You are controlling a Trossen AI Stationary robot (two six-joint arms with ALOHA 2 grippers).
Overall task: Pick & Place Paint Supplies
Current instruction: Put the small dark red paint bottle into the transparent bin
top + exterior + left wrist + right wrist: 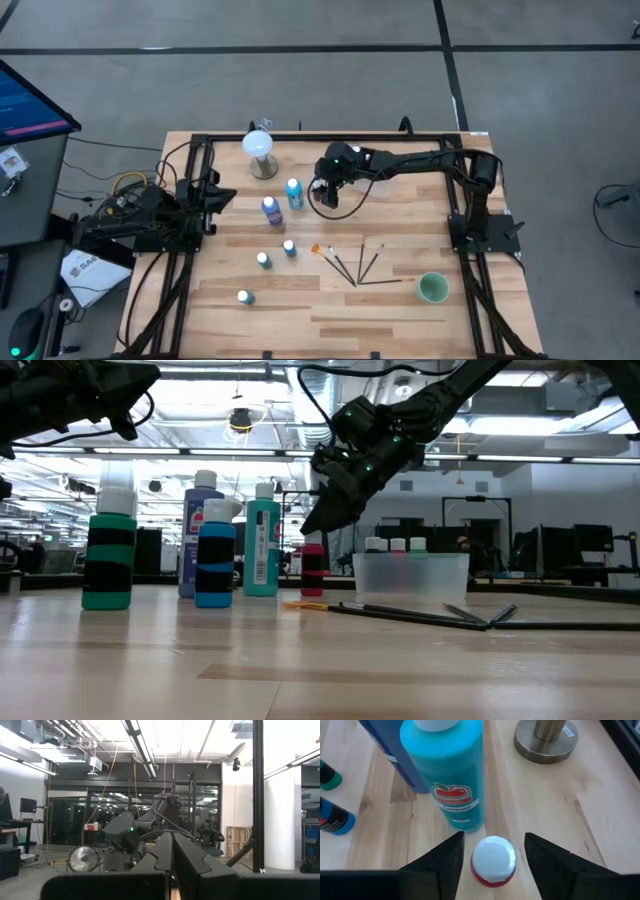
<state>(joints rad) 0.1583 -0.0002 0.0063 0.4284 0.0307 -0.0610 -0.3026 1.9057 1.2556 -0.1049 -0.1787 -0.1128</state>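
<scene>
A: Starting at the left. The left arm is waiting at the bench's (300, 310) left edge, its gripper (222, 193) pointing inward. Fingers (192, 862) are lying pressed together in the left wrist view.

B: Bottles next?

A: Three small ones are standing in front: one (245, 297) nearest the front edge, a teal one (263, 260), a blue one (289, 248). Behind them, a tall blue bottle (271, 209) and a tall teal bottle (294, 193) are standing side by side. The globe (260, 146) on its round base (545, 740) is sitting behind those.

B: The right arm?

A: It is reaching across from the right. Its gripper (493, 854) is hanging just right of the tall teal bottle, fingers spread, straddling a small red bottle (492, 861) with a white cap. The pads aren't touching it. The red bottle is standing upright on the bench, just beside the tall teal one.

B: Farther right?

A: Brushes (355, 263) are lying fanned on the bench, one orange-tipped (328, 256). A green cup (432, 288) is sitting near the right front.
</scene>
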